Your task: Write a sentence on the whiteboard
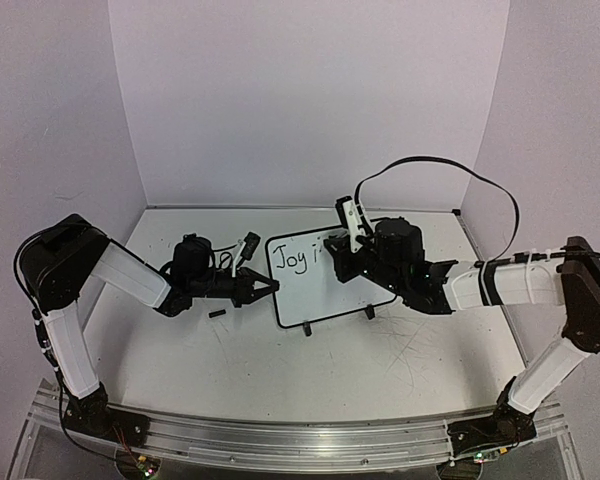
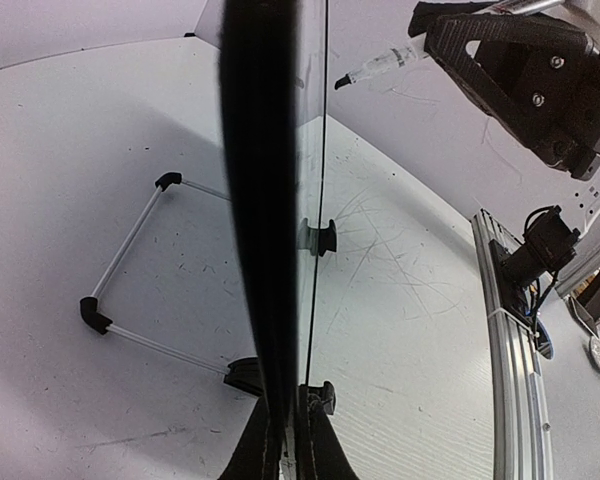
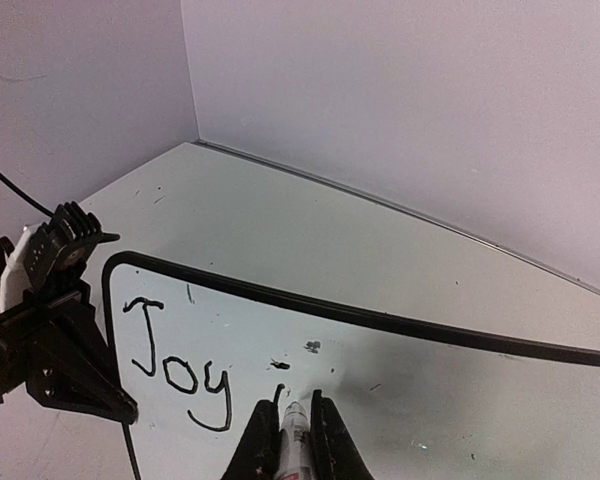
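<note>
The white tabletop (image 1: 380, 360) is scratched and runs back to plain pale walls, with an aluminium rail (image 1: 300, 440) along its near edge. The left arm (image 1: 130, 275) reaches in from the near left and the right arm (image 1: 510, 285) from the near right, so both meet at mid-table.

The whiteboard (image 1: 310, 290) stands between them, about the centre of the table. It leans back on its two small black feet (image 2: 320, 238), with its face turned toward the near side. From the left wrist it shows edge-on as a dark vertical frame (image 2: 265, 200), and a thin wire stand (image 2: 130, 240) with black corners lies on the table behind it.

The left gripper (image 1: 265, 288) is clamped on the board's left edge about midway down. Its jaws are closed tight with the frame between them (image 2: 285, 455).

The right gripper (image 3: 295, 420) hangs over the upper middle of the board, its jaws closed on a marker (image 3: 296, 440). The marker's dark tip touches the white surface just right of the writing.

The sentence (image 3: 180, 370) sits in the board's upper left. So far it reads "Joy" in black, with one short stroke and a small dot at the marker tip.

A small black piece (image 1: 217, 314) lies on the table just below the left gripper; it is too small to identify.
</note>
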Available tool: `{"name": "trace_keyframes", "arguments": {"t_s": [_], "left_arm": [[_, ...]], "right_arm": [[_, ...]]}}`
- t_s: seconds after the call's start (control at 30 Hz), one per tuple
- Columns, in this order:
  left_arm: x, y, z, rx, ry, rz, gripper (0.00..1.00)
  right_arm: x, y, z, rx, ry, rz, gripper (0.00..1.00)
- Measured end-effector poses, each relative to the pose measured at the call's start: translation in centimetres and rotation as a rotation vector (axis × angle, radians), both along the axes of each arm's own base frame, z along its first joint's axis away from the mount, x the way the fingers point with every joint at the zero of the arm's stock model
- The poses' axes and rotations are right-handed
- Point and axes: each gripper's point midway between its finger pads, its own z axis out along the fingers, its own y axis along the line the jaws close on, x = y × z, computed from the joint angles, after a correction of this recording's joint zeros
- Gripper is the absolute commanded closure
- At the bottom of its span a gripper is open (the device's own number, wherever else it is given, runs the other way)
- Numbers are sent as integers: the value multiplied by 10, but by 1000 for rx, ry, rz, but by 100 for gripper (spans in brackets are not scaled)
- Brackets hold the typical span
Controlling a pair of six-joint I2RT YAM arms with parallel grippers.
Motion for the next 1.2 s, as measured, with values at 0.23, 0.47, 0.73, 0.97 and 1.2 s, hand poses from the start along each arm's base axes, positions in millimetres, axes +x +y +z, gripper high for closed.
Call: {"name": "trace_keyframes", "arguments": {"t_s": [0.23,0.47,0.73,0.97,1.2], "left_arm": [[0,0,0,1,2,0,100],[0,0,0,2,2,0,100],[0,0,-1,2,3,0,100],[0,0,0,2,3,0,100],[0,0,0,2,3,0,100]], "right_arm": [[2,-1,2,-3,-6,-7,100],[7,4,4,-3,-13,-10,100],[9,3,0,-11,-9,-18,100],[9,2,0,-12,-10,-26,100],[9,2,-1,-8,-6,-28,100]]}}
